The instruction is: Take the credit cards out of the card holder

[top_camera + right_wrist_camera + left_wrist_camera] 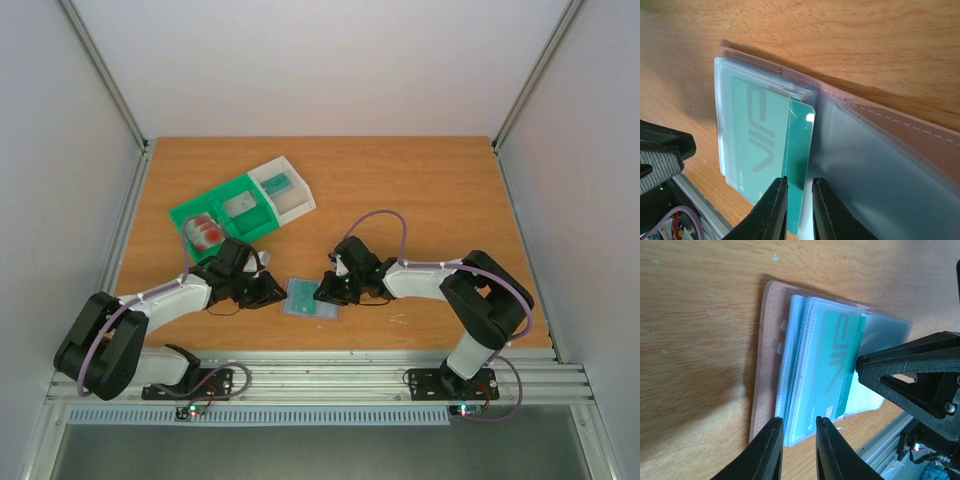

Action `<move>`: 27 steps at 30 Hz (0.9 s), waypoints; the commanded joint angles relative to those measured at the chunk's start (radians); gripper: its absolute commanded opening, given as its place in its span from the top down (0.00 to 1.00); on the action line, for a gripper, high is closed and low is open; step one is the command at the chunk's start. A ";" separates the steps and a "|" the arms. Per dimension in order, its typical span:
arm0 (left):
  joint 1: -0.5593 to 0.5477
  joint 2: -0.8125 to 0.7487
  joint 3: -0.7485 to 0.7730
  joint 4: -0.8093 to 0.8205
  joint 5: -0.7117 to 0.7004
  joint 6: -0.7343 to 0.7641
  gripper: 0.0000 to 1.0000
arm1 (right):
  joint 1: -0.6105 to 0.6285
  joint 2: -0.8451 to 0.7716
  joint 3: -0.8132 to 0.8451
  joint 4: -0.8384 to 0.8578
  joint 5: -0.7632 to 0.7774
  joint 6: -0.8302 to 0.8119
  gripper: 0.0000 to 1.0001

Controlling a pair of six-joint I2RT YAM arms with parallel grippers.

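Extraction is the step in hand, by my reading. The card holder (313,300) lies open and flat on the table (430,200), near its front edge and between the two arms. A teal card (801,150) pokes partway out of one clear sleeve.

The right gripper (799,180) meets the holder from its own side with jaws drawn narrow, and the card's bared end lies right between them. The left gripper (799,420) comes in from the opposite side, jaws equally narrow, at a corner of the stacked sleeves. From the wrist views I cannot tell whether either pair is truly clamped or only straddling what lies between, since the fingers hide the contact.

The next move, as I judge it, calls for a firm pinch by the right arm on the card alone, not the sleeve film. Then comes a straight pull along the sleeve's opening while the left arm pins the holder against sliding.

Well apart, toward the back left, a green-and-white tray (205,197) holds a pale card with a red blotch (205,232).

As for writing, large letters "VIP" run along the teal card's face, read through the plastic. Small print near one corner is too fine to read, and no brand shows on the holder.
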 commanded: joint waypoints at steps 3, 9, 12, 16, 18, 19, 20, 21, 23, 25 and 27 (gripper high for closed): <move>-0.005 -0.008 0.017 0.079 0.027 -0.009 0.85 | 0.001 0.012 -0.014 0.067 0.010 0.037 0.83; -0.007 0.029 -0.007 0.203 0.102 -0.037 0.94 | -0.002 0.039 -0.023 0.091 0.007 0.043 0.83; -0.007 0.060 -0.015 0.274 0.140 -0.050 0.95 | -0.003 0.039 -0.030 0.095 0.010 0.045 0.84; -0.010 0.110 -0.021 0.339 0.169 -0.060 0.95 | -0.007 0.045 -0.038 0.100 0.014 0.050 0.84; -0.010 0.131 -0.026 0.346 0.157 -0.059 0.95 | -0.010 0.051 -0.043 0.108 0.009 0.054 0.84; -0.010 0.142 -0.028 0.350 0.150 -0.055 0.95 | -0.010 0.054 -0.046 0.114 0.005 0.057 0.84; -0.010 0.149 -0.030 0.351 0.146 -0.053 0.95 | -0.012 0.055 -0.049 0.126 0.001 0.060 0.84; -0.010 0.156 -0.032 0.351 0.140 -0.052 0.95 | -0.014 0.057 -0.055 0.135 -0.004 0.063 0.84; -0.010 0.162 -0.035 0.341 0.119 -0.043 0.95 | -0.018 0.058 -0.062 0.146 -0.009 0.066 0.84; -0.010 0.164 -0.034 0.313 0.090 -0.029 0.95 | -0.024 0.057 -0.066 0.152 -0.012 0.067 0.85; -0.010 0.172 -0.038 0.302 0.075 -0.008 0.95 | -0.028 0.057 -0.071 0.161 -0.016 0.069 0.86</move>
